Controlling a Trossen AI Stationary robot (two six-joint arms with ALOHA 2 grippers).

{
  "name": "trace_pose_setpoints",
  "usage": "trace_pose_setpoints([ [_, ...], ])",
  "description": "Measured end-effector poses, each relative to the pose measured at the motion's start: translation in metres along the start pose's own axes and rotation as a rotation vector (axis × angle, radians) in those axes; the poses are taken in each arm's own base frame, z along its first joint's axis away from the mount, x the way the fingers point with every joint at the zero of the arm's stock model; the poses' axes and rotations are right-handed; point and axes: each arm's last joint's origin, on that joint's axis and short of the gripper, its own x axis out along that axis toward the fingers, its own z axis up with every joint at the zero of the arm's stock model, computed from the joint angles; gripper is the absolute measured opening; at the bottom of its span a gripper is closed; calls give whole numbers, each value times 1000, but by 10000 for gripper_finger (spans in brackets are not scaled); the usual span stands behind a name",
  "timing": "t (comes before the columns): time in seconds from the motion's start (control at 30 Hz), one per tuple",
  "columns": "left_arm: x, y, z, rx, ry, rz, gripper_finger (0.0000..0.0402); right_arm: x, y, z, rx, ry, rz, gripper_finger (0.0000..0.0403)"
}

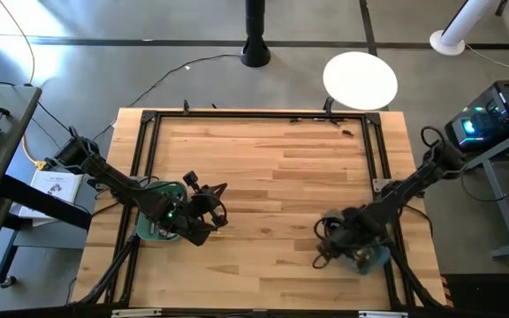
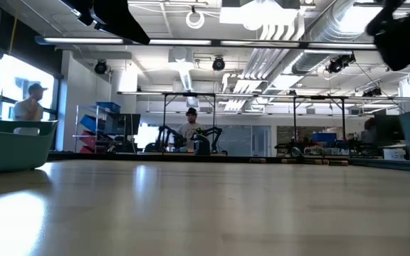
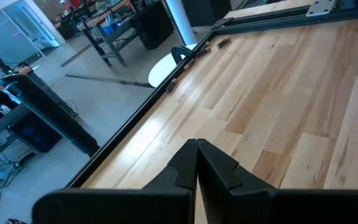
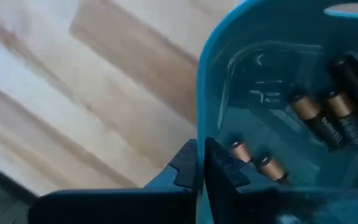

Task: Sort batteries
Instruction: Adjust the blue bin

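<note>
At the table's right front, the right gripper (image 4: pixel 197 163) hangs over the rim of a teal bin (image 4: pixel 209 93), its fingers pressed together on the rim, holding it. Dark, copper-ended batteries (image 4: pixel 328 118) lie inside that bin, two more just beside the fingertips. At the left front, the left gripper (image 3: pixel 196 163) sits by a second teal bin (image 1: pixel 151 228), fingers together and empty, above bare wood.
</note>
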Motion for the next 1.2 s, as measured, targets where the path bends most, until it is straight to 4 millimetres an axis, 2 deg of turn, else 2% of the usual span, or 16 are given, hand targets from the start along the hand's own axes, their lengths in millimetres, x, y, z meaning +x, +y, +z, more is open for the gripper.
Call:
trace_pose_setpoints([
  [0.23, 0, 0, 0, 0, 0, 0, 3, -1, -4, 42, -31, -34, -3, 3],
  [0.5, 0, 0, 0, 0, 0, 0, 3, -4, -18, 98, -42, -70, 2, 5],
  [0.73, 0, 0, 0, 0, 0, 0, 3, -8, -30, 131, -84, -143, 10, 14],
  [0.83, 0, 0, 0, 1, 0, -1, 3, -9, -35, 141, -90, -166, 5, 42],
  [1.07, 0, 0, 0, -1, 4, -10, 3, -14, -46, 158, -94, -222, -33, 147],
  [1.2, 0, -1, 0, -1, 5, -14, 3, -37, -44, 163, -138, -226, 10, 192],
])
